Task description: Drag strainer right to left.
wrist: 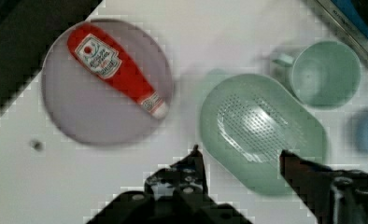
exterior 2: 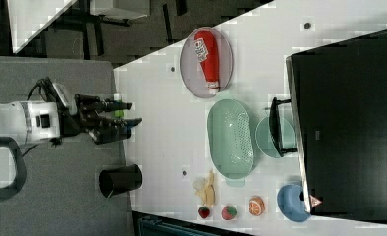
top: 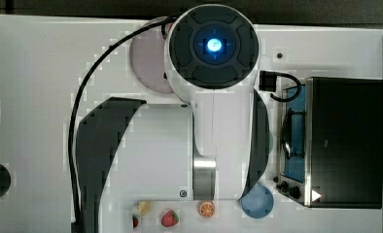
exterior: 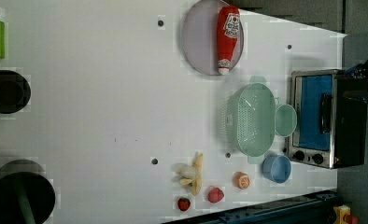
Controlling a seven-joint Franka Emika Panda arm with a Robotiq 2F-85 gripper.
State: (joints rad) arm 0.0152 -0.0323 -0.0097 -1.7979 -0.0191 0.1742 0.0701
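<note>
Gripper (wrist: 240, 161) hangs high above the strainer (wrist: 261, 133), fingers spread and empty, apparently lining up to catch its rim.

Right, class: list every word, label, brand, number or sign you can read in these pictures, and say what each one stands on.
No text reads clearly.
Ketchup bottle: white label with a red emblem, lettering too blurred to read.
Toaster oven: small white triangle sign with a red mark at one corner, unreadable; faint mark on its black top, too small to read.
Strainer, cup, blue bowl: no markings.
</note>
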